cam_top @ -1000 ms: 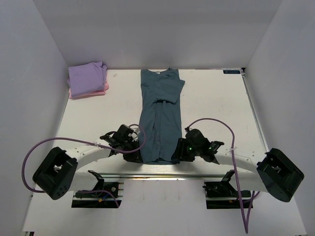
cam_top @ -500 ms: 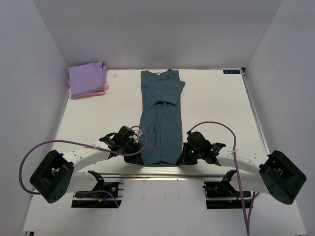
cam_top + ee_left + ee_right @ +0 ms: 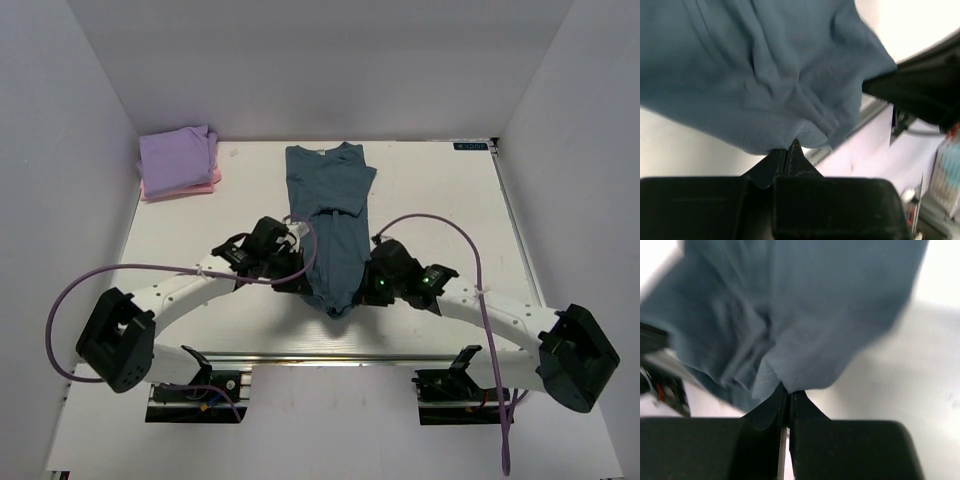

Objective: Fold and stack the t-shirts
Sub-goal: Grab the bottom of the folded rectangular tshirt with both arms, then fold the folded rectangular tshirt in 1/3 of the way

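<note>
The dark teal-blue t-shirt [image 3: 328, 215] lies lengthwise in the middle of the table, collar at the far end, its near hem lifted off the table and sagging between the arms. My left gripper [image 3: 304, 280] is shut on the hem's left corner [image 3: 805, 132]. Shut on the right corner [image 3: 771, 375] is my right gripper [image 3: 362, 285]. The lavender-purple t-shirt [image 3: 178, 155] sits folded on the pink t-shirt [image 3: 200, 186] at the far left.
The white table [image 3: 440, 220] is walled by pale panels on three sides. Purple cables [image 3: 430, 225] loop off both arms. A metal rail [image 3: 330, 355] runs along the near edge between the arm bases.
Both grippers closed on the teal shirt's near hem corners, then rose and moved toward the far side, lifting the hem so it droops between them.
</note>
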